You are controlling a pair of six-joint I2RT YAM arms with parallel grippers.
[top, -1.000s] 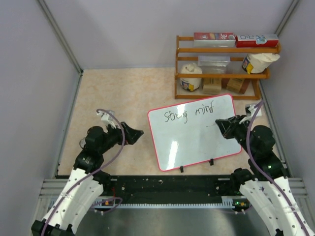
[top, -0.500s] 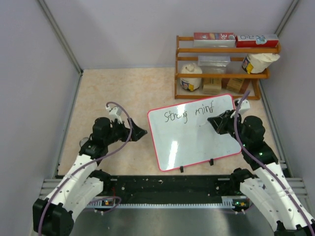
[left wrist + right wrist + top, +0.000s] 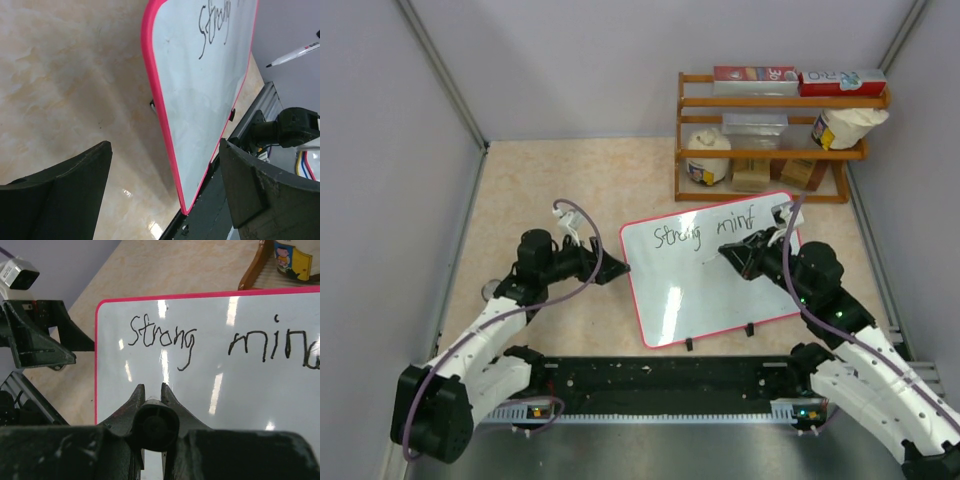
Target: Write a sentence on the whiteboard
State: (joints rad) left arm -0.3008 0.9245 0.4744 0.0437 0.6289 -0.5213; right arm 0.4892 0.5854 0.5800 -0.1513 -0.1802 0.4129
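Note:
The whiteboard (image 3: pixel 705 295) with its red frame stands tilted at the table's middle right. It also shows in the left wrist view (image 3: pixel 210 100) and the right wrist view (image 3: pixel 235 395). The sentence (image 3: pixel 705 232) is one line of black writing, "Strong mind" (image 3: pixel 162 340). My right gripper (image 3: pixel 732 252) is shut on a marker pen (image 3: pixel 156 426), and the pen points left over the board below the writing. My left gripper (image 3: pixel 618 268) is open. The board's left red edge (image 3: pixel 165 135) lies between its jaws, touching neither finger.
A wooden shelf rack (image 3: pixel 770 150) with boxes, jars and a bag stands behind the board at the back right. A black rail (image 3: pixel 660 375) runs along the near table edge. Grey walls close in both sides.
My left gripper has moved right, up to the board's left edge. My right gripper has moved left across the board with the pen, to below the space between the two words.

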